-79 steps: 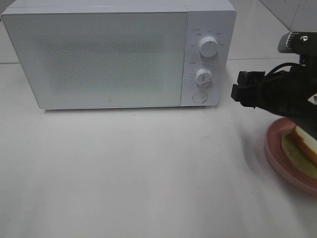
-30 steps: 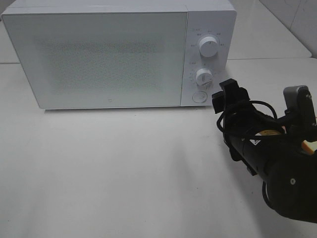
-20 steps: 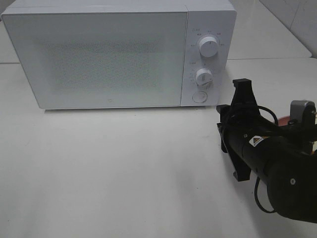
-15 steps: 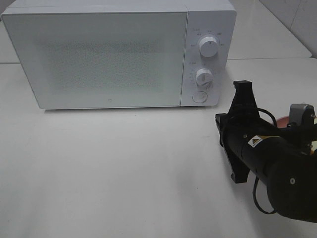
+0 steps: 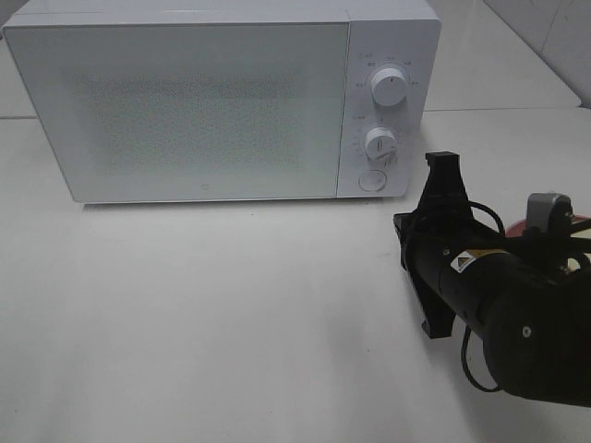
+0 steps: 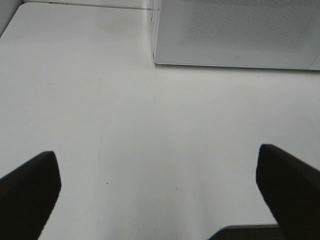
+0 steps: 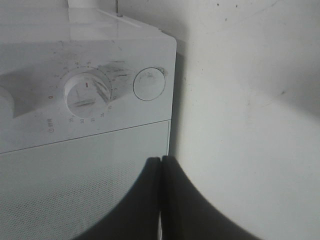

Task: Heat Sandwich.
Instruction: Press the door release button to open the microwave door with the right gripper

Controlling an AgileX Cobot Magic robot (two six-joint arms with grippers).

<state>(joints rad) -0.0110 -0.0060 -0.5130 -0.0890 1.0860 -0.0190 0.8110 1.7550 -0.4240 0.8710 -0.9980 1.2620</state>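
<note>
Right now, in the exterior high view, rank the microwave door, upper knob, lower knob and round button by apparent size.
1. the microwave door, by far the largest
2. the upper knob
3. the lower knob
4. the round button

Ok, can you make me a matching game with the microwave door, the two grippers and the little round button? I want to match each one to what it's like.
Things:
1. microwave door
2. left gripper
3. right gripper
4. round button

What it's like:
A. small and white, just below the two knobs
B. shut tight, holding nothing
C. wide open, holding nothing
D. big, flat and speckled

Right pairs: 1-D, 2-C, 3-B, 4-A
</note>
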